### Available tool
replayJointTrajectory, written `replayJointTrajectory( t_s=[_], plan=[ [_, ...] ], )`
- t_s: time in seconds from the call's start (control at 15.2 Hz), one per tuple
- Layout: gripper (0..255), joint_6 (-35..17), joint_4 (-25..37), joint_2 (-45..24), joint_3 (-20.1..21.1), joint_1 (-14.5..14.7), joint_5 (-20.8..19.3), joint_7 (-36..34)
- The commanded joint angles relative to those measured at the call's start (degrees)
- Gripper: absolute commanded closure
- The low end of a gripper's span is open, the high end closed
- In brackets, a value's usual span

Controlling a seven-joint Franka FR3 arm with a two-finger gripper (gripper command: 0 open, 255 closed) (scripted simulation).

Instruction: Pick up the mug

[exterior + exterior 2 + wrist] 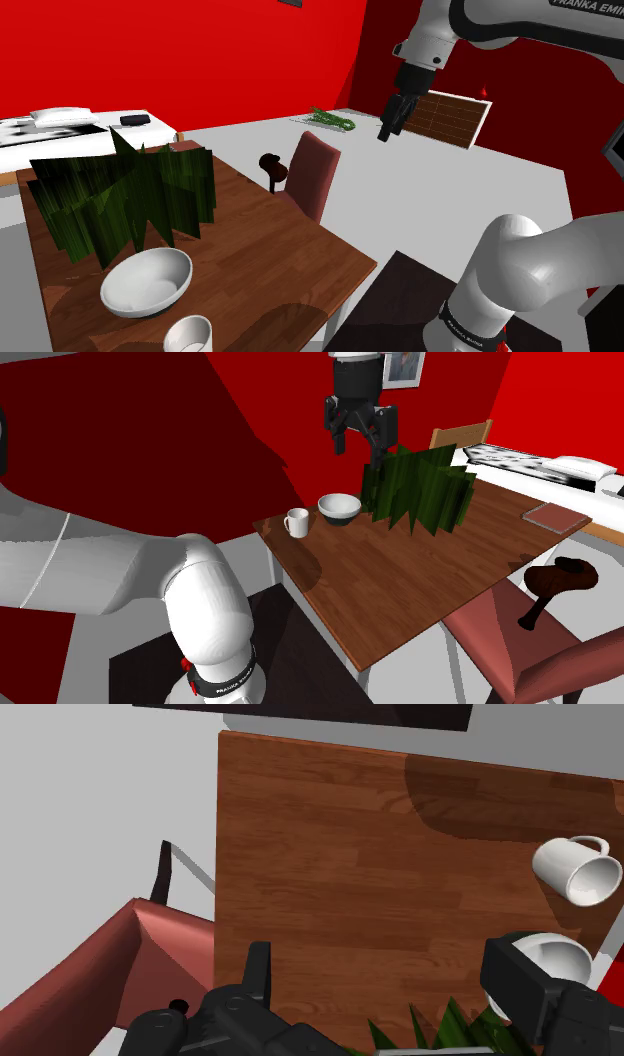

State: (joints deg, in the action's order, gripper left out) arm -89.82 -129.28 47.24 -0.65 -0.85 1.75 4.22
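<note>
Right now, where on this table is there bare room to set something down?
Free: the broad bare stretch of table between the plant and the edge by the chair. Crowded: along the opposite edge, where mug, bowl and plant stand close together.

Room with flat red walls (200,50) and pale grey floor (450,190).
Brown wood-plank table (270,260) in front, dusty-red chair (318,170) just beside it, white-topped bed (110,140) beyond.

White mug (296,522) upright near table corner
</note>
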Motion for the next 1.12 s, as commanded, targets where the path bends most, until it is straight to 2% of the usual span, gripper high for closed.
replayJointTrajectory(
  t_s=[0.0,0.53,1.06],
  plan=[
    [0,0.0,0.0,0.0,0.0,0.0,0.0,0.0],
    [0,-10.7,-7.6,-3.6,7.6,2.5,4.7,-7.2],
    [0,-22.2,-10.9,-12.1,15.7,4.8,8.5,-14.2]
  ],
)
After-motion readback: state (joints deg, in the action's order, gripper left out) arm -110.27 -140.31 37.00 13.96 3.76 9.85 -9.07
